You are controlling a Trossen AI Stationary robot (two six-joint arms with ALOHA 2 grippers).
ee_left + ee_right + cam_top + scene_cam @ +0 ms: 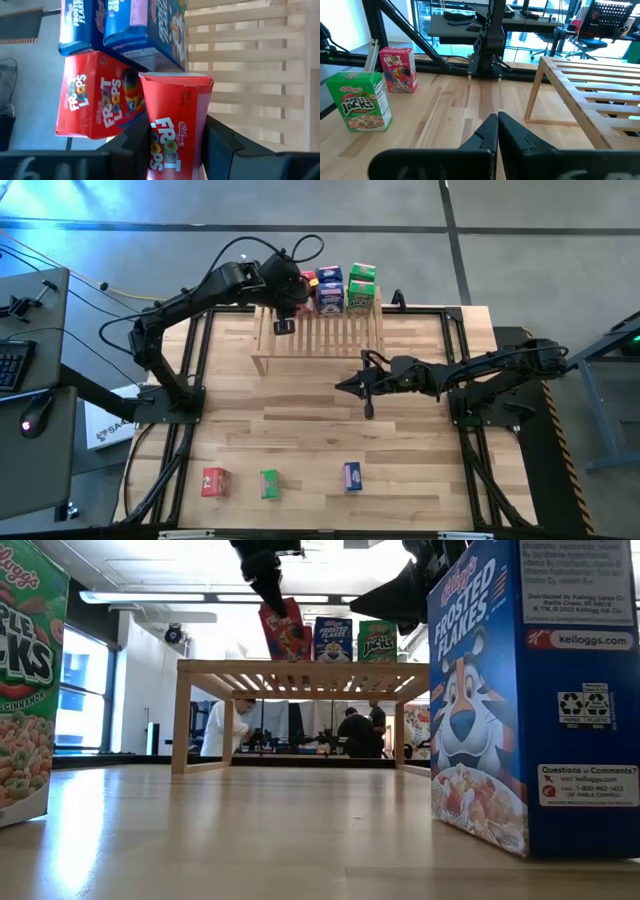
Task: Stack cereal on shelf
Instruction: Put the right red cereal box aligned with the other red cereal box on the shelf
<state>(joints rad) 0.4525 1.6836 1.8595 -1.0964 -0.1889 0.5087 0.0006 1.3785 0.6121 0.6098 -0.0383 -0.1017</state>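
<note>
- High view: I see the left gripper (287,298) over the shelf (320,340) at upper centre, next to the cereal stack. Red Froot Loops box (309,280) sits just right of it, mostly covered by the arm.
- On the shelf's far edge, upper centre: blue Frosted Flakes boxes (330,290) and green Apple Jacks boxes (362,287), each two deep, side by side.
- Right gripper (350,386) at frame centre, below the shelf, over bare table (300,440). Fingers together, nothing in them.
- Along the bottom of the frame, three loose boxes well apart from the shelf: red box (215,481), green box (269,484), blue box (352,475).
- Low view: left gripper comes in top centre, clamped on a tilted Froot Loops box (285,630) above the shelf top. Frosted Flakes (332,639) and Apple Jacks (377,640) stand upright to its right.
- Large blue box fills the right edge, green box the left edge. People show in the room under the shelf.
- Left wrist view: fingers (224,150) grip the red box at bottom centre on both sides. A second Froot Loops box (95,97) lies centre left under two blue boxes, slats on the right.
- Right wrist view: fingers (485,135) closed at bottom centre. Apple Jacks and Froot Loops boxes at left, shelf corner at right.
</note>
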